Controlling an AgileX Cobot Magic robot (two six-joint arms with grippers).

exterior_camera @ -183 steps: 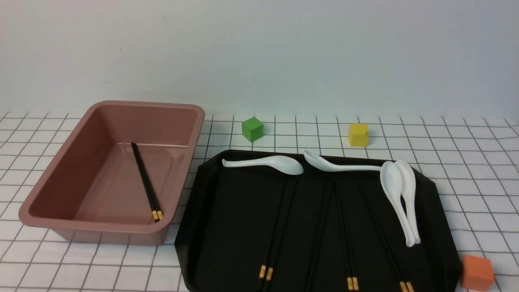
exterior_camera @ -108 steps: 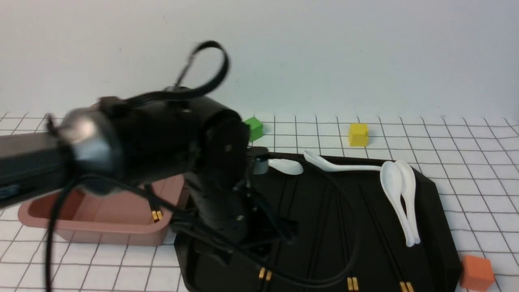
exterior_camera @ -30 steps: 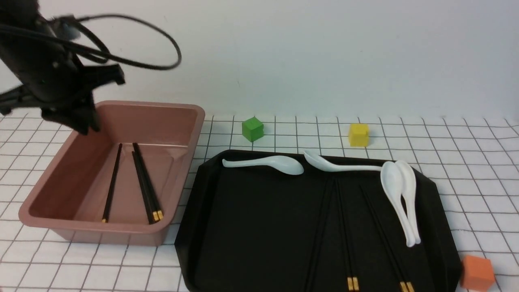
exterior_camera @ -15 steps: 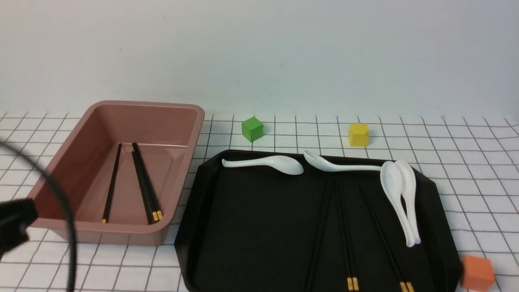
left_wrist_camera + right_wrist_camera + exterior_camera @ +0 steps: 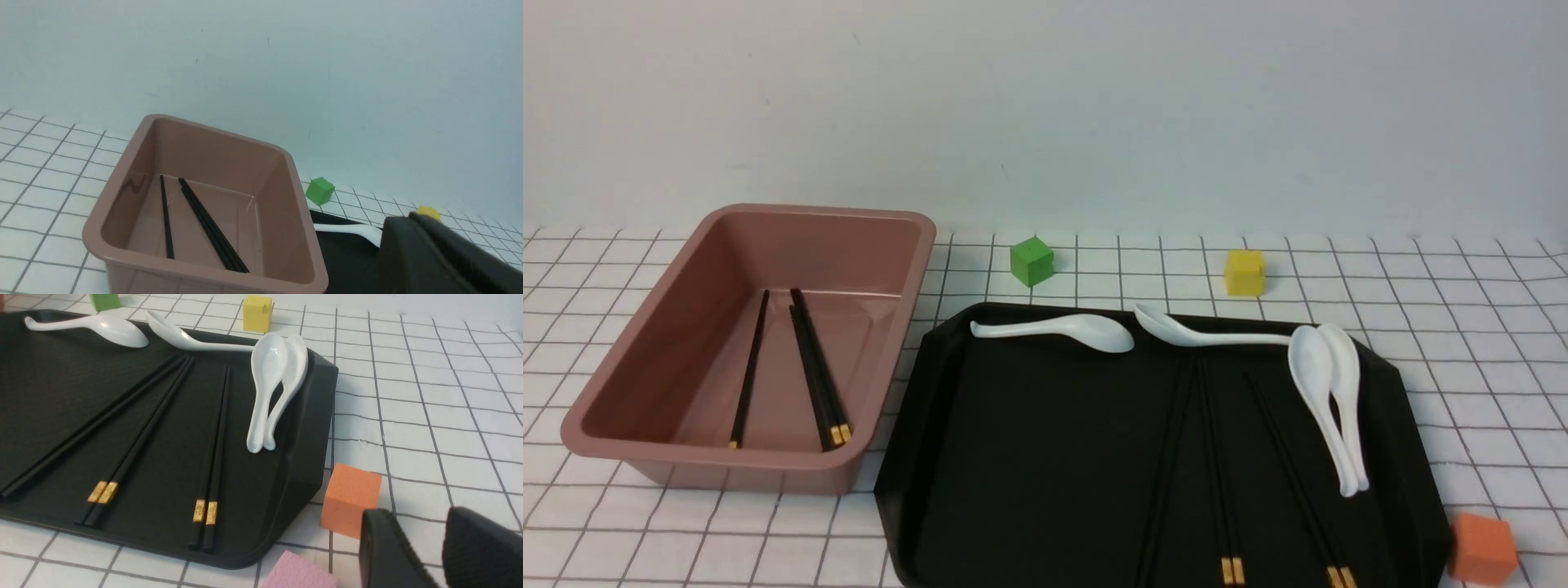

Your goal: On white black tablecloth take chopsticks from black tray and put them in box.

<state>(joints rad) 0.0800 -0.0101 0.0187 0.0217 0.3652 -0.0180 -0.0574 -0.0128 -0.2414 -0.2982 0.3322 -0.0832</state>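
The brownish-pink box (image 5: 866,245) stands at the left on the gridded tablecloth (image 5: 1462,343). It holds three black chopsticks (image 5: 817,380) together and a lone stick (image 5: 747,376); all also show in the left wrist view (image 5: 208,226). The black tray (image 5: 1029,457) holds two gold-banded pairs (image 5: 1215,465) (image 5: 1294,474) and a third, slanted pair (image 5: 1168,457). In the right wrist view the pairs (image 5: 145,426) (image 5: 214,453) lie side by side. My left gripper (image 5: 408,218) is shut and empty, beside the box. My right gripper (image 5: 416,514) is open and empty, off the tray's near right corner. Neither shows in the front view.
Several white spoons (image 5: 1054,331) (image 5: 1327,400) lie along the tray's far and right sides. A green cube (image 5: 1031,260) and a yellow cube (image 5: 1245,271) sit behind the tray. An orange cube (image 5: 349,498) and a pink block (image 5: 298,571) sit close to my right gripper.
My left arm swept over the tray, then over the box, and has left the front view. The tray's leftmost pair is gone. The box has gained two sticks, and another pair lies slanted on the tray.
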